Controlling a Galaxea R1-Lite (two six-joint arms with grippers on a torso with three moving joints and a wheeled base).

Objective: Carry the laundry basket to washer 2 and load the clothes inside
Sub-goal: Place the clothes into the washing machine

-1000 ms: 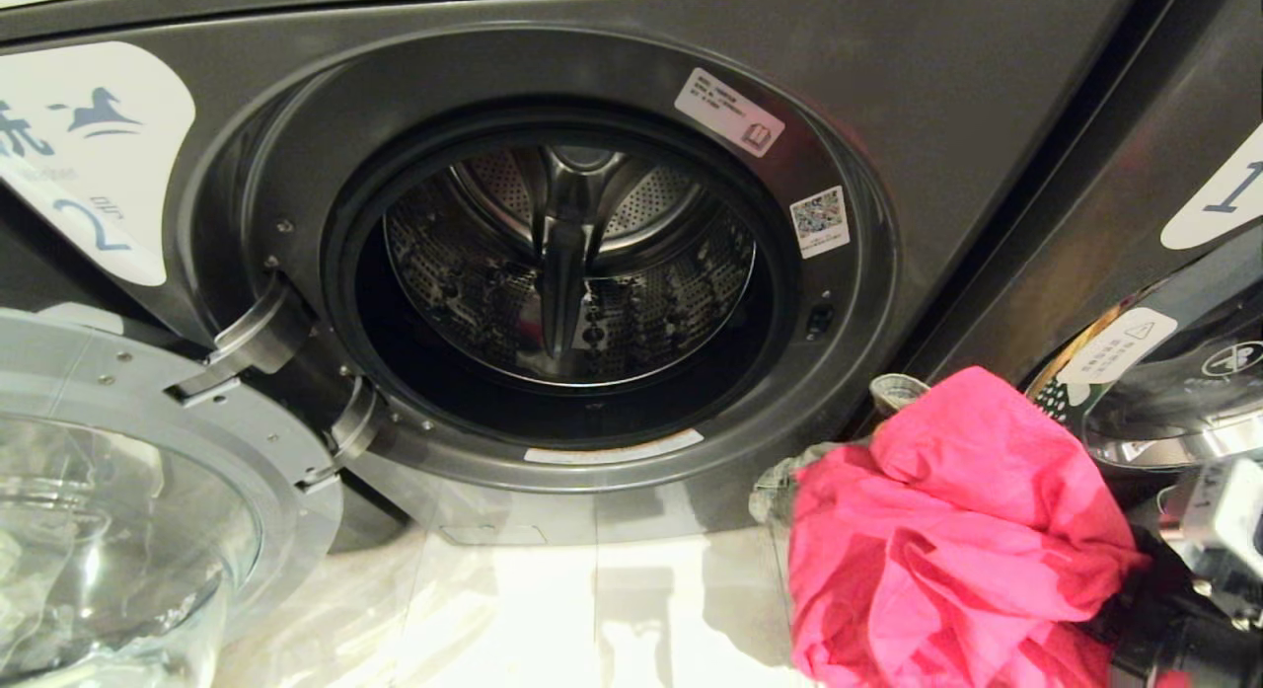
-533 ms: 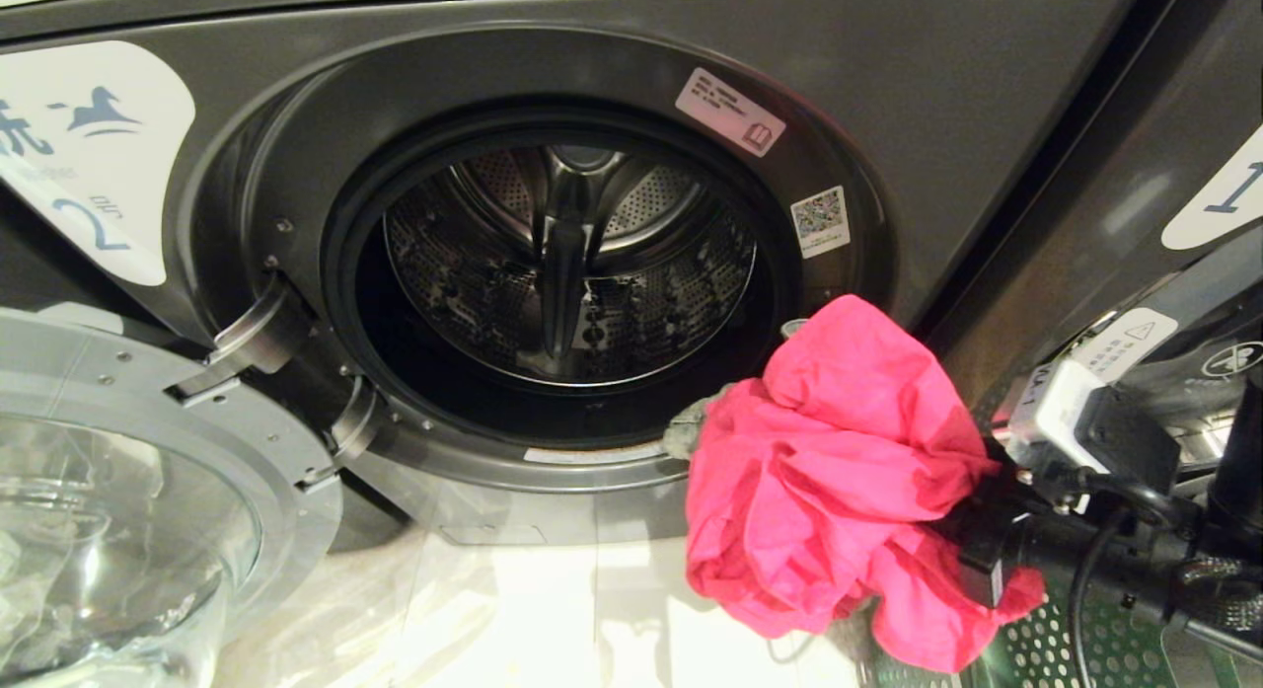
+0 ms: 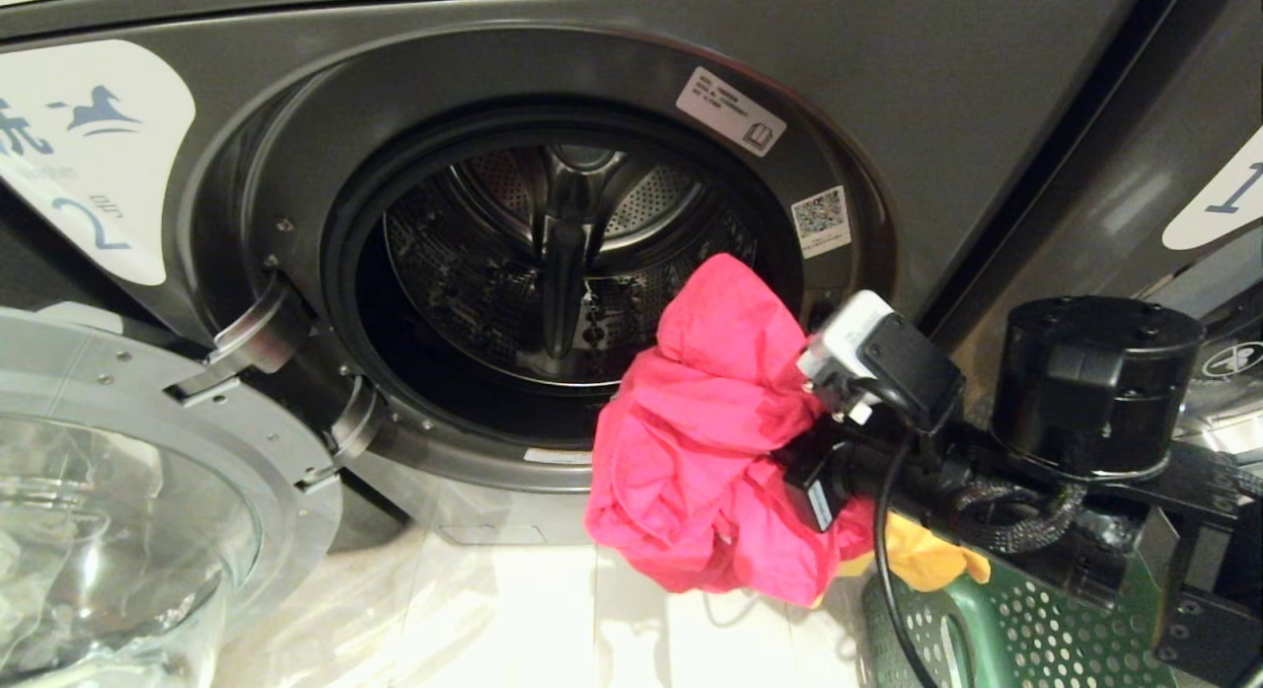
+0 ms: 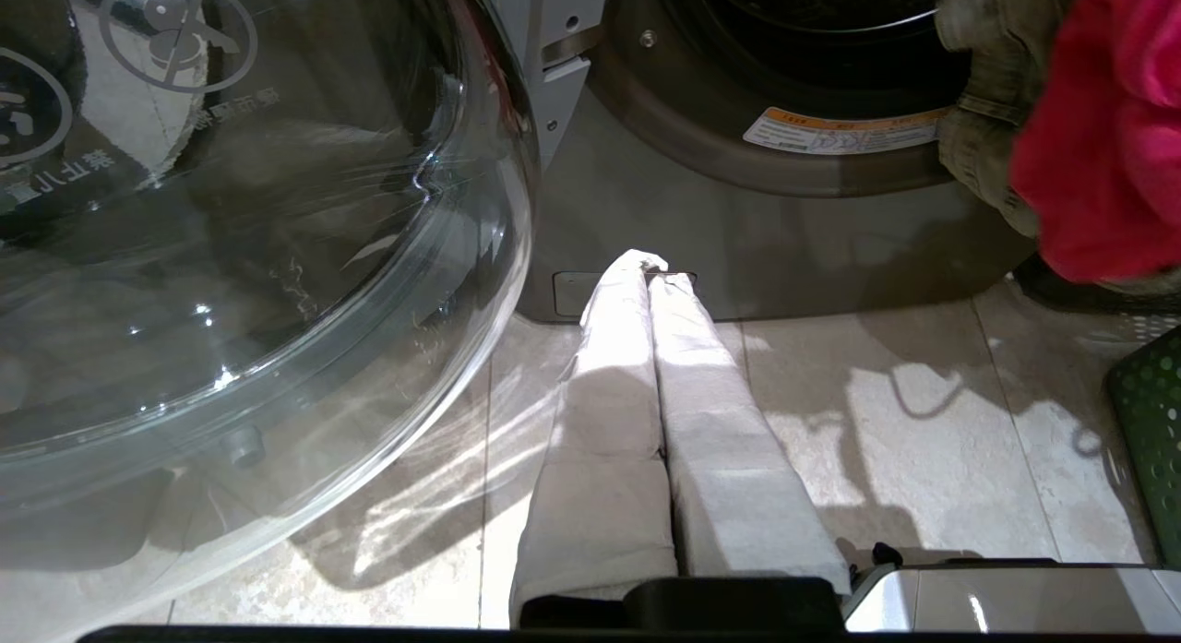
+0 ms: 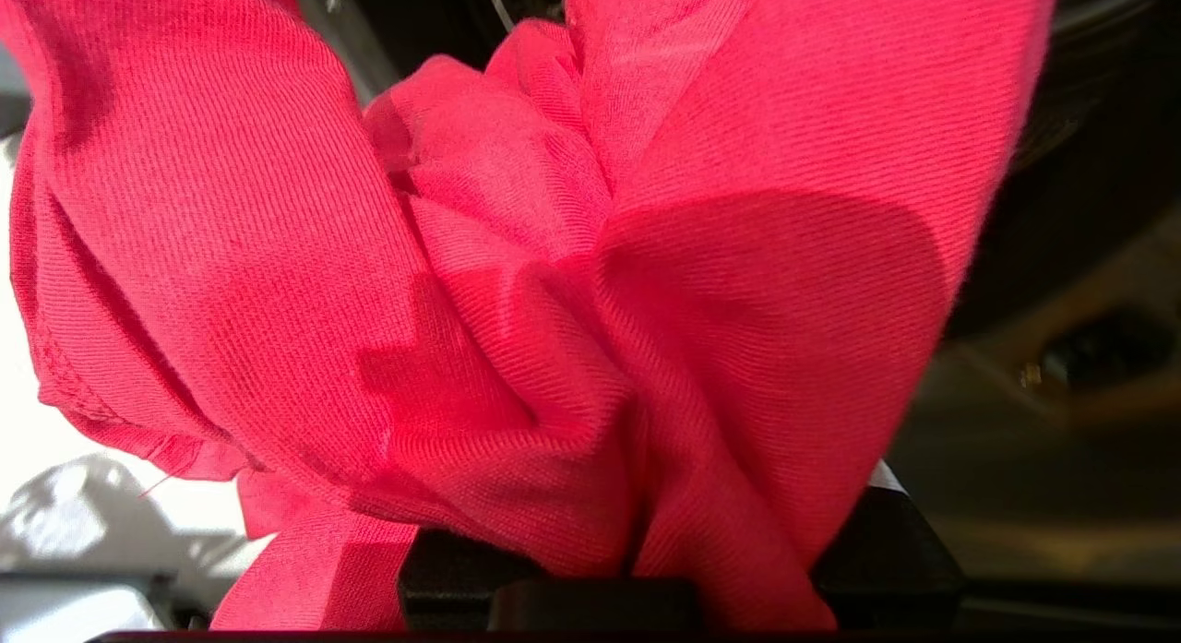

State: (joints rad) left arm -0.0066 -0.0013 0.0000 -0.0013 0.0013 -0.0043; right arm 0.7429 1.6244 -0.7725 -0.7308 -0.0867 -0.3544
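Washer 2, dark grey with a white horse label, has its door swung open and its steel drum holds nothing I can see. My right gripper is shut on a bunched pink-red garment, with its fingers buried in the cloth. The bundle hangs in front of the opening's lower right rim. A yellow garment shows just under the arm. A grey-green garment hangs beside the pink one. The green laundry basket stands at the lower right. My left gripper is shut and holds nothing, low over the floor before the washer's base.
The open glass door juts out on the left on its hinge. Washer 1 stands at the right. Pale floor tiles lie between the door and the basket.
My right arm has carried the pink-red bundle leftward, from in front of washer 1 to the rim of washer 2's opening. The basket and yellow garment have come into view.
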